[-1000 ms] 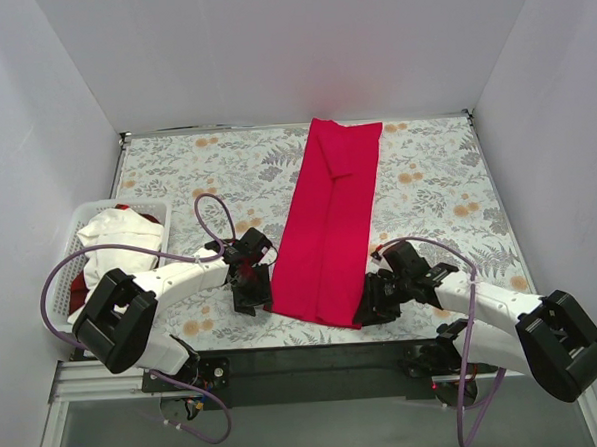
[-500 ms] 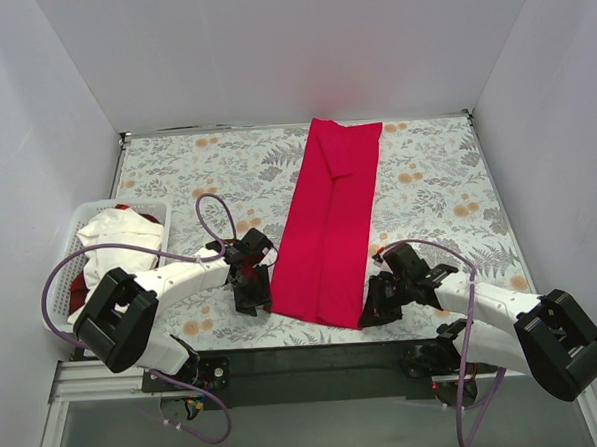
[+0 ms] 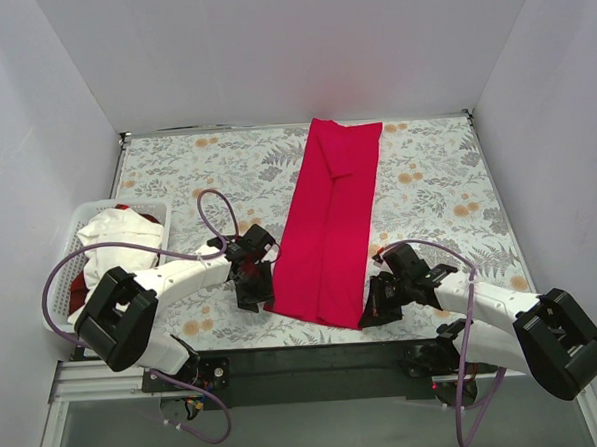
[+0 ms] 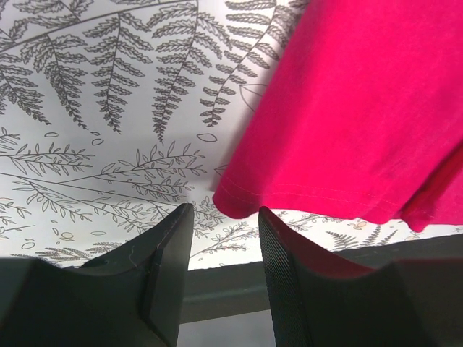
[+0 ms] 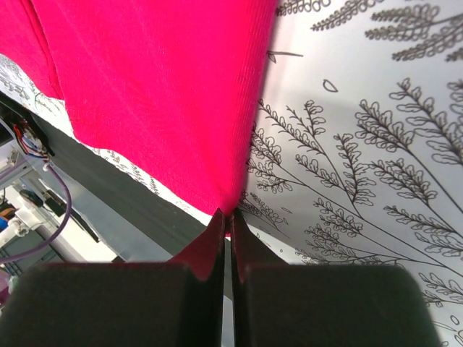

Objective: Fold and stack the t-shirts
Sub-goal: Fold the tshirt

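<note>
The red t-shirt (image 3: 329,232), folded into a long strip, is lying down the middle of the floral-covered bench (image 3: 176,170), running from the far edge to the near edge. The right gripper (image 5: 230,215) is sitting at the strip's near right corner, its fingers pressing together and pinching the tip of that corner. The left gripper (image 4: 224,211) is sitting low at the near left corner with its fingers apart, the hem corner lying just ahead of the gap rather than between them. A white t-shirt (image 3: 114,233) is resting in the basket (image 3: 73,220) at the bench's left edge.

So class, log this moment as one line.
red t-shirt: folded lengthwise on floral cloth | right end effector: shut on its near corner | left end effector: open at other near corner
</note>
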Controlling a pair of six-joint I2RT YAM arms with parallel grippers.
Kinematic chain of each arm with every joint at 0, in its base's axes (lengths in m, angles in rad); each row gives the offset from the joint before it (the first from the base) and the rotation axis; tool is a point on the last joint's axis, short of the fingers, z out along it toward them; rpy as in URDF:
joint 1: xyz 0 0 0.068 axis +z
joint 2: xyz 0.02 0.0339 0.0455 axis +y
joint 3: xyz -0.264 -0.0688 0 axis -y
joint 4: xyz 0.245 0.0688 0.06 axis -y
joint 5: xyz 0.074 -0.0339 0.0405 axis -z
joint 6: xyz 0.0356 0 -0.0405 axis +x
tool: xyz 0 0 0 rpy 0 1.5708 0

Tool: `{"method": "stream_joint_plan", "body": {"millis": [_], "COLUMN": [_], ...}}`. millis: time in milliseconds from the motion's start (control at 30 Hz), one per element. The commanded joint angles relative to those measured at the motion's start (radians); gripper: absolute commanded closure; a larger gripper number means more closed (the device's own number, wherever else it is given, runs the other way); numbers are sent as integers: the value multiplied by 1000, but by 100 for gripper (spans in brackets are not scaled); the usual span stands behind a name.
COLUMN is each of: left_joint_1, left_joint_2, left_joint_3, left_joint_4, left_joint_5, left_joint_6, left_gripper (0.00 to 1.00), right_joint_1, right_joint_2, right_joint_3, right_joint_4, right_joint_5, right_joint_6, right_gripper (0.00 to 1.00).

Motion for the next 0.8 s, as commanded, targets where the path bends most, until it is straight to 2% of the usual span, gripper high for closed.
{"method": "stream_joint_plan", "body": {"millis": [0, 333, 633, 767], "left_joint_1": [-8, -12, -40, -58], "left_joint_2": [-12, 40, 88, 96], "left_joint_3": [48, 19, -31, -32], "left_joint_4": [-25, -4, 25, 16], "left_joint_5": [-20, -55, -52, -39], "left_joint_6": [-14, -18, -31, -41], "left_gripper": [60, 62, 81, 100], "right_joint_1": [11, 11, 11, 11], "right_joint_2": [25, 30, 28, 34], "right_joint_3": [-34, -33, -22, 21], "right_joint_4": [-57, -55, -58, -92], "right_joint_5": [83, 78, 75, 55], "right_joint_6": [-36, -42, -52, -93], "right_gripper": [99, 99, 99, 99]}}
